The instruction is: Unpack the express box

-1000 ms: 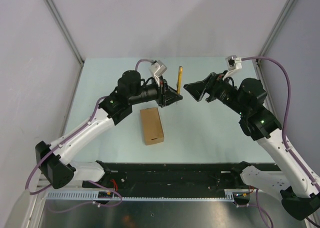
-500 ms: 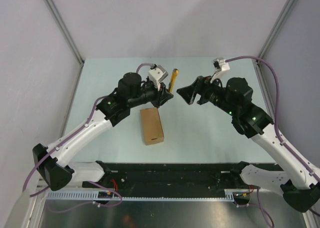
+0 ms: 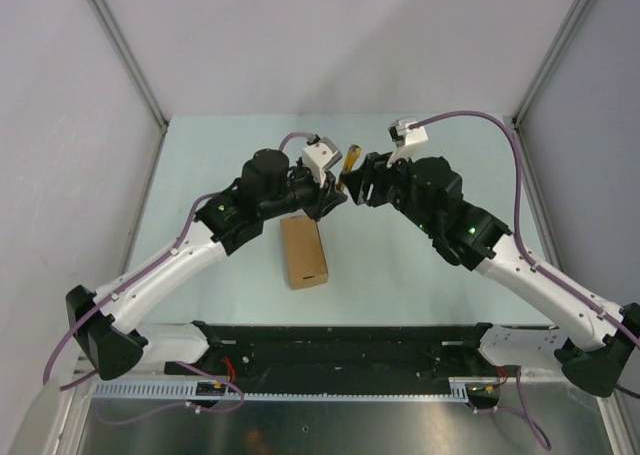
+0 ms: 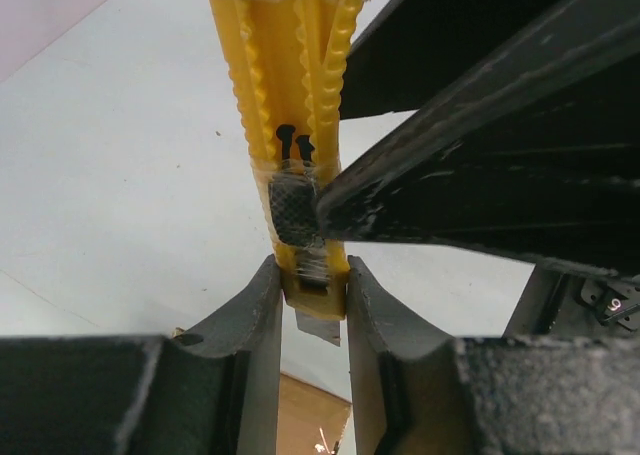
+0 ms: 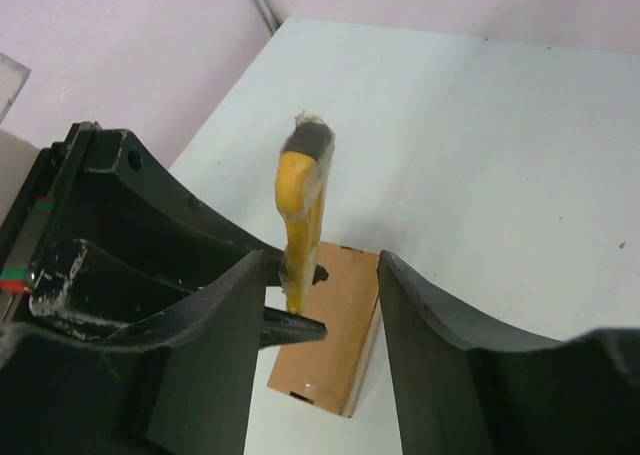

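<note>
One oblong brown express box (image 3: 304, 251) lies flat.

The express box (image 3: 304, 251) lies on the table (image 3: 380, 275) near its middle, just in front of both grippers. Behind and above it the utility knife (image 3: 350, 161) tilts away to the far right, its lower end between the fingers (image 4: 255, 325) of the left gripper (image 3: 333, 192). The right gripper (image 5: 320, 265) comes in from the right, one finger on each side of the knife, one touching its slider.
</note>
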`<act>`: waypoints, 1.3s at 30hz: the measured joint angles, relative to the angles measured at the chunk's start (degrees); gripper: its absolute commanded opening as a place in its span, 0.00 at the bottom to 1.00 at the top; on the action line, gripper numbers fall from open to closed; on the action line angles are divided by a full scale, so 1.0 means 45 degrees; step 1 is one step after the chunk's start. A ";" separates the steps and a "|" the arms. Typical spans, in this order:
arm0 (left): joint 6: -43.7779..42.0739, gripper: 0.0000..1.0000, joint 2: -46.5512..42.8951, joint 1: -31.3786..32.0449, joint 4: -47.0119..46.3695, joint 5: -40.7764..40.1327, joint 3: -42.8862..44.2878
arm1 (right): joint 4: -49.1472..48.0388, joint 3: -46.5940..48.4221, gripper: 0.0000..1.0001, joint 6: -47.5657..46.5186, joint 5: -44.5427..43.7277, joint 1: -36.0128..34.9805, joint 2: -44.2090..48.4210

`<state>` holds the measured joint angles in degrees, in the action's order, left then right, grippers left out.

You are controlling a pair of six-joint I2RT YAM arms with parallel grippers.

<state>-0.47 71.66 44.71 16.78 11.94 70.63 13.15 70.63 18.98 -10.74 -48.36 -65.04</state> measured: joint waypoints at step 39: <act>0.0889 1.00 -0.0495 0.0097 0.0117 -0.0024 0.0267 | -0.1758 0.0029 0.00 0.1263 -0.2064 -0.0801 -0.0996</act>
<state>3.53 69.43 45.15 17.30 11.84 71.83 5.23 70.76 24.67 -20.03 -51.96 -69.52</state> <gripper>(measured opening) 0.893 0.123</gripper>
